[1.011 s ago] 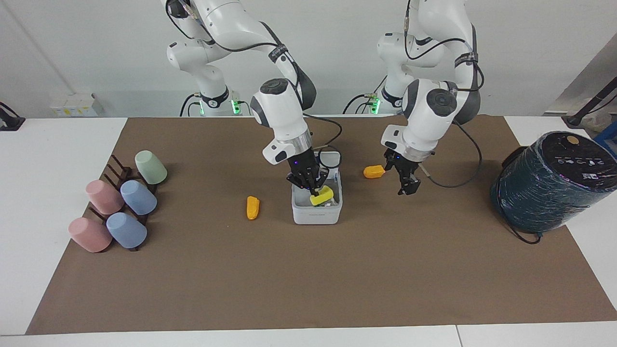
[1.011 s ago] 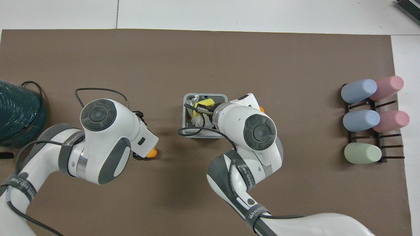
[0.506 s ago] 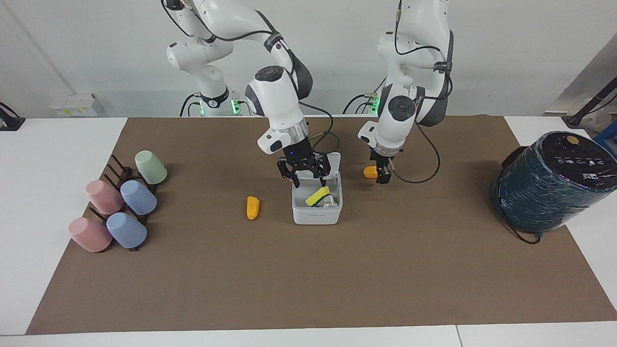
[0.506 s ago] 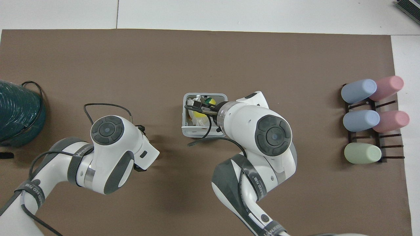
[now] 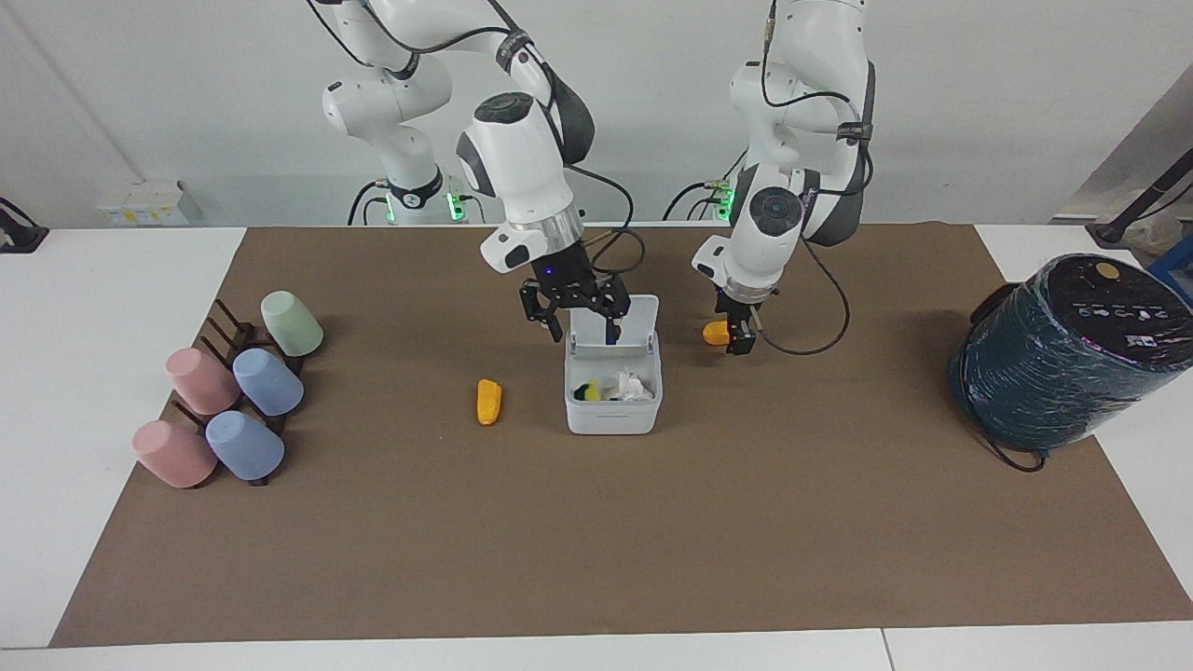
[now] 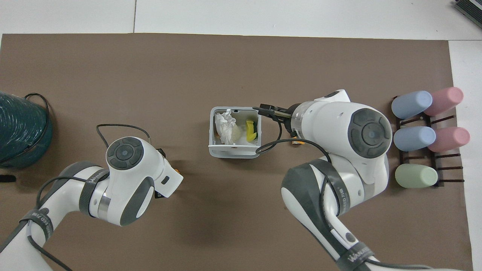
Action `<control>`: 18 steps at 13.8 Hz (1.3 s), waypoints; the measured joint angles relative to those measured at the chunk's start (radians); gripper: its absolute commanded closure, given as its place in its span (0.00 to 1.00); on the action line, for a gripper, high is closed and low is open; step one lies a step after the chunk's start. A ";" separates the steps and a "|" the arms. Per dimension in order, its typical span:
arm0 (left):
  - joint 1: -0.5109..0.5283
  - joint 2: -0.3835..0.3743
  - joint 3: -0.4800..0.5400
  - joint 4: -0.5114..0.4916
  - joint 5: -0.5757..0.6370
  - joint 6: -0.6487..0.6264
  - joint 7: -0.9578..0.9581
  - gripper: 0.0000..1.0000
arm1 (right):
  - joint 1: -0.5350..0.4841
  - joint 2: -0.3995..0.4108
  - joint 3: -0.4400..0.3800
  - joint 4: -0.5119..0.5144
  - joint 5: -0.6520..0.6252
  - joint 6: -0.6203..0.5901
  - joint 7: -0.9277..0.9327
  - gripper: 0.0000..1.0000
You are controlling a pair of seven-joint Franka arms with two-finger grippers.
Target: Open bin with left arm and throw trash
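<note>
The bin (image 5: 612,396) stood open with the yellow piece (image 6: 250,130) inside; the right gripper (image 5: 578,326) hung above, spread and empty; two orange pieces (image 5: 488,402) apparently remained out

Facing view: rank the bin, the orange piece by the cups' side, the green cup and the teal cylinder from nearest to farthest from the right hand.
From the right hand, open above the bin's raised lid:
1. Bin, right below it.
2. Orange piece, beside the bin.
3. Green cup, on the rack at the right arm's end.
4. Teal cylinder, at the left arm's end.
</note>
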 measured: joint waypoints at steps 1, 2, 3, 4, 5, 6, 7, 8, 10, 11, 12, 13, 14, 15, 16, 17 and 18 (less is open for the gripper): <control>-0.004 0.000 0.000 -0.003 0.000 0.000 -0.004 0.69 | -0.025 0.006 0.000 -0.015 0.000 0.000 -0.065 0.00; -0.009 -0.001 0.000 -0.005 0.000 0.001 -0.008 0.71 | -0.048 0.014 -0.001 -0.034 0.000 0.001 -0.130 0.00; -0.011 -0.002 0.000 -0.005 0.000 0.001 -0.011 0.79 | -0.068 0.023 -0.001 -0.053 0.000 0.001 -0.183 0.00; -0.011 -0.003 0.001 -0.005 0.000 0.001 -0.012 0.87 | -0.081 0.031 -0.001 -0.071 0.000 0.002 -0.217 0.00; -0.011 -0.005 0.003 -0.005 0.000 0.002 -0.015 0.98 | -0.086 0.036 -0.001 -0.093 0.000 0.002 -0.237 0.00; -0.010 -0.006 0.006 0.000 0.000 0.003 -0.030 1.00 | -0.086 0.040 0.000 -0.121 0.000 0.005 -0.244 0.00; -0.010 -0.007 0.007 0.009 0.000 0.004 -0.052 1.00 | -0.086 0.046 0.001 -0.146 0.000 0.020 -0.245 0.00; -0.010 -0.008 0.008 0.025 0.000 0.006 -0.070 1.00 | -0.085 0.053 0.003 -0.167 0.000 0.049 -0.245 0.00; -0.008 -0.008 0.010 0.082 0.000 0.002 -0.086 1.00 | -0.085 0.082 0.003 -0.193 0.000 0.111 -0.245 0.00; -0.004 -0.008 0.012 0.132 0.000 -0.022 -0.090 1.00 | -0.085 0.102 0.003 -0.199 0.000 0.138 -0.245 0.01; 0.005 -0.005 0.013 0.194 0.000 -0.066 -0.102 1.00 | -0.084 0.121 0.004 -0.202 0.000 0.162 -0.245 0.21; 0.017 0.001 0.015 0.273 0.000 -0.128 -0.134 1.00 | -0.083 0.141 0.005 -0.203 0.000 0.183 -0.245 0.51; 0.027 0.012 0.015 0.358 0.000 -0.192 -0.194 1.00 | -0.080 0.157 0.006 -0.203 0.000 0.201 -0.246 0.79; 0.033 0.029 0.016 0.449 0.000 -0.249 -0.287 1.00 | -0.080 0.165 0.006 -0.203 -0.002 0.210 -0.246 0.94; 0.032 0.049 0.014 0.523 -0.001 -0.283 -0.390 1.00 | -0.080 0.165 0.003 -0.203 -0.002 0.211 -0.246 0.97; 0.029 0.072 0.008 0.583 -0.001 -0.301 -0.513 1.00 | -0.080 0.164 0.003 -0.202 -0.002 0.212 -0.246 1.00; 0.023 0.093 -0.001 0.620 -0.004 -0.304 -0.642 1.00 | -0.079 0.163 0.005 -0.199 -0.002 0.215 -0.246 1.00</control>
